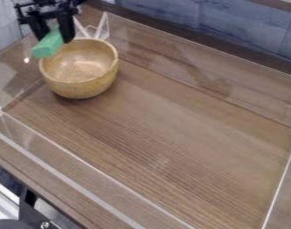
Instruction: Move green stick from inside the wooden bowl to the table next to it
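gripper (47, 34): fingers clamped on the green stick (47, 45)
stick spot: held above the wooden bowl's (80, 70) left rim, clear of it
why lifted: so it clears the rim, I'd guess
table (172, 125): free space beside the bowl for drop-off

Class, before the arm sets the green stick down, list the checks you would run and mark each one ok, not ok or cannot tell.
1. Green stick held in the gripper: ok.
2. Stick clear of the bowl's inside: ok.
3. Bowl upright: ok.
4. Bare table beside the bowl for a drop: ok.
5. Stick clear of the plastic wall: cannot tell.
6. Stick resting on the table: not ok.
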Motion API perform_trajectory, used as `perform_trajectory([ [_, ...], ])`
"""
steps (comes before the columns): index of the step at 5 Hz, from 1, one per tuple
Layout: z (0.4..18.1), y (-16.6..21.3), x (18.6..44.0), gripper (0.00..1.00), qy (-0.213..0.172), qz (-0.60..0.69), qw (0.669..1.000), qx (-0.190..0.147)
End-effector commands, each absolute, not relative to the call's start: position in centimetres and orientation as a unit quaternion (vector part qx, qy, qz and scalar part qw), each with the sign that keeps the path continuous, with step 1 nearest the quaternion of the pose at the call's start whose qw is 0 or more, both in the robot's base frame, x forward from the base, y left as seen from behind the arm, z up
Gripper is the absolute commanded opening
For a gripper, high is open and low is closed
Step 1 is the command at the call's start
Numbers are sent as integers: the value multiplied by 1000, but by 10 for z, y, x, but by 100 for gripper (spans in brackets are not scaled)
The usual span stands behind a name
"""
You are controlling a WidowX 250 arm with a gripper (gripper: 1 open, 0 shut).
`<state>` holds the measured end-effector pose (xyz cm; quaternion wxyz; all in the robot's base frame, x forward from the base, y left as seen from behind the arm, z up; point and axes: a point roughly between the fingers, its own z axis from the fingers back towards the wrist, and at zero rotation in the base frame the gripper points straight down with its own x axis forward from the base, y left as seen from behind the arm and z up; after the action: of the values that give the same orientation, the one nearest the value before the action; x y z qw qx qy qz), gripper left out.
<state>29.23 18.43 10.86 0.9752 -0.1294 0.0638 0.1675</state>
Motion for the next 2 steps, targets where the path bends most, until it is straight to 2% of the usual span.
perform_trajectory([
  [1,140,158,293,0,33,81,989,-118],
  [2,146,137,297,0,34,17,992,-123],
])
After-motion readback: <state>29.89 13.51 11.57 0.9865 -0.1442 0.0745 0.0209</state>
